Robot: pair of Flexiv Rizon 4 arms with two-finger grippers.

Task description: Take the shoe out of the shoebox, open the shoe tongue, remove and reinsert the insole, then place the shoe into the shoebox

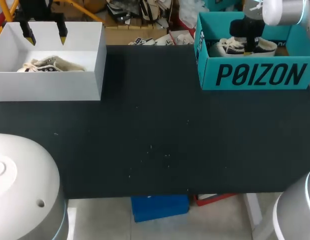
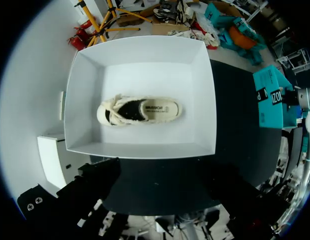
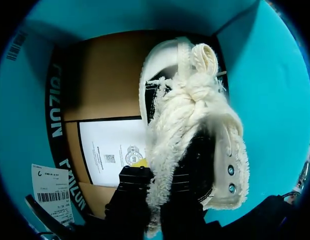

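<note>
A cream and black shoe [image 1: 229,47] lies in the teal shoebox [image 1: 255,75] at the table's back right. My right arm reaches down into that box, and its gripper [image 1: 250,46] is at the shoe. In the right wrist view the gripper [image 3: 156,182] is shut on the frayed cream edge of the shoe [image 3: 195,125], which fills the space ahead of it. A second cream shoe [image 1: 49,65] stands upright in the white box [image 1: 69,85] at the back left. My left gripper [image 1: 44,34] hangs open above that shoe [image 2: 139,110], holding nothing.
The white box [image 2: 205,100] and the teal shoebox [image 2: 270,100] stand at opposite back corners of the black table [image 1: 155,145]. Paper sheets [image 3: 112,150] line the teal box's brown floor beside the shoe.
</note>
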